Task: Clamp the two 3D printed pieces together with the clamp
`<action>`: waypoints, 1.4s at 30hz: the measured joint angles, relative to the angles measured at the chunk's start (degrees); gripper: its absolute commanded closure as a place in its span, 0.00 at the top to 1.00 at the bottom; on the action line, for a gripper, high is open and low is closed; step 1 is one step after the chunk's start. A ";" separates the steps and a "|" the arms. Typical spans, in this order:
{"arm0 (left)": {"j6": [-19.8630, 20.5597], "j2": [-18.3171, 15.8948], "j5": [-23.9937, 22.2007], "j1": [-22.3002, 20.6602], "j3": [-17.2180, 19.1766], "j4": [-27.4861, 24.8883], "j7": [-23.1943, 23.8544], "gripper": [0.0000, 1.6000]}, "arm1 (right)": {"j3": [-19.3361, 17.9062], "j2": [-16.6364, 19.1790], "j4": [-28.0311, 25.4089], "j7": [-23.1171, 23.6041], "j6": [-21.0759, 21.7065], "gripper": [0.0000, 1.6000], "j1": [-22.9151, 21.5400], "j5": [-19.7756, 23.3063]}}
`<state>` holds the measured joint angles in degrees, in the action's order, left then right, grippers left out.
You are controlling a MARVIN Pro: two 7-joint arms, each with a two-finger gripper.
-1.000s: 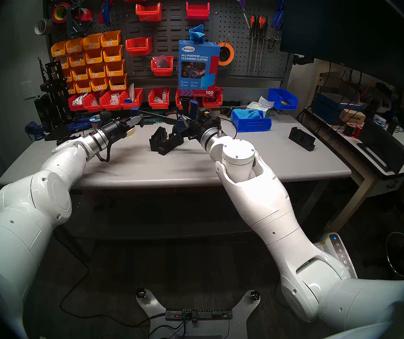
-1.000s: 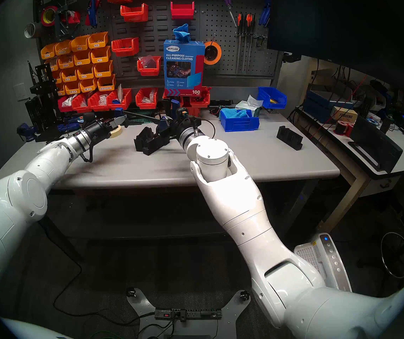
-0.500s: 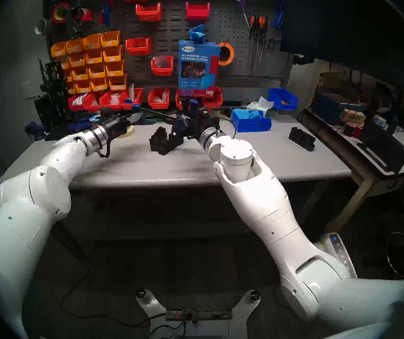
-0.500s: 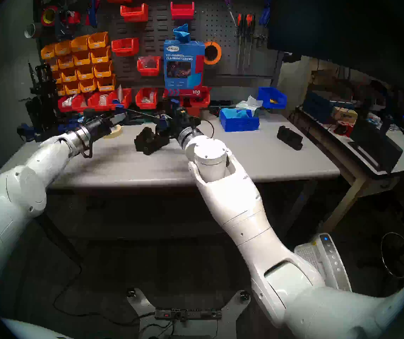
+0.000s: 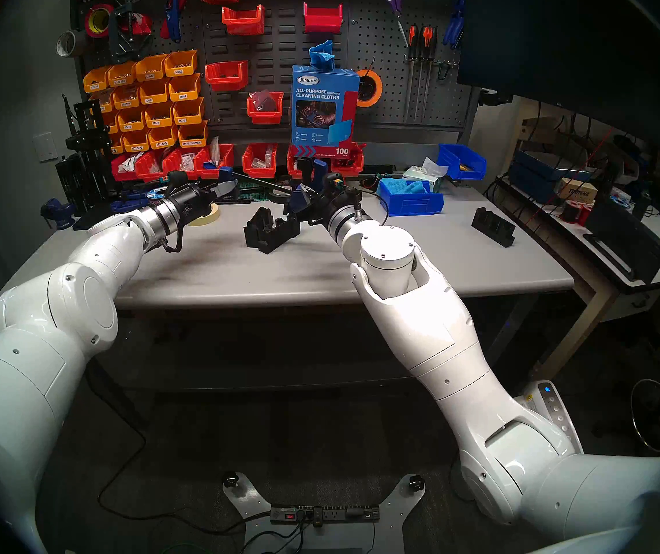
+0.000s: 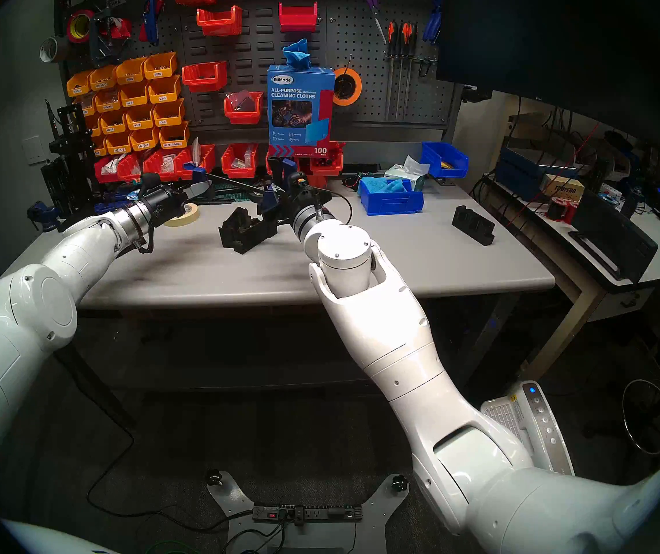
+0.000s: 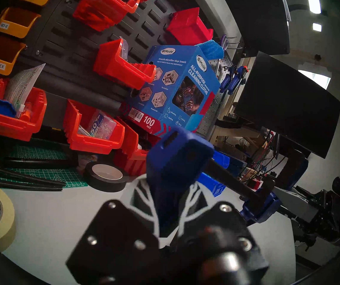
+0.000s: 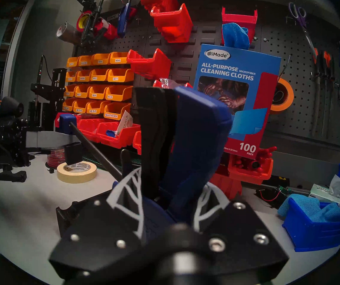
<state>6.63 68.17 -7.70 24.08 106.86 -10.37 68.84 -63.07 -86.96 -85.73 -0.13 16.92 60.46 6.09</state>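
Observation:
The two 3D printed pieces (image 5: 270,231) (image 6: 246,231) are black notched blocks standing side by side at the table's middle. The clamp (image 5: 262,182) hangs in the air just behind and above them, its thin black bar running left to right. My left gripper (image 5: 229,188) (image 7: 169,196) is shut on the blue fixed jaw (image 7: 177,159) at the bar's left end. My right gripper (image 5: 305,199) (image 8: 169,194) is shut on the blue sliding body with its black trigger handle (image 8: 185,138), close above the right piece. A corner of one piece (image 8: 66,214) shows below the bar.
A masking tape roll (image 5: 209,215) lies under my left wrist. A black tape roll (image 7: 105,175) and a green cutting mat (image 7: 41,155) lie behind it. A blue bin (image 5: 410,199) with cloths and a lone black block (image 5: 492,226) sit to the right. Red bins (image 5: 216,161) line the back.
Both arms have carried the clamp slightly up and toward the back. The masking tape roll under my left wrist shows more. The two pieces have not moved.

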 measured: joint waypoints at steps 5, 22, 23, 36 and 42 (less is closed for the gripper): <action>0.63 0.32 0.32 -0.23 0.13 0.17 -0.09 0.00 | -0.13 0.46 -0.53 -0.06 0.65 0.00 0.19 -0.02; 2.09 -0.18 1.11 0.00 1.37 1.43 -0.03 0.00 | 0.69 0.64 -1.60 -0.04 2.94 0.00 0.48 0.01; 2.08 -0.25 1.11 0.15 1.52 1.61 -0.03 0.00 | 0.80 0.61 -1.62 -0.04 3.10 0.00 0.47 0.01; 1.83 -0.55 1.13 1.28 3.00 2.88 -0.32 0.00 | 1.40 0.20 -1.50 -0.07 4.68 0.00 0.47 0.00; 1.82 -0.47 1.19 1.68 3.48 3.34 -0.72 0.00 | 1.46 0.04 -1.34 -0.09 5.27 0.00 0.48 0.00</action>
<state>8.45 67.69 -6.51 25.76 110.34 -7.03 68.12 -61.62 -86.91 -87.06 -0.22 22.19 60.94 6.09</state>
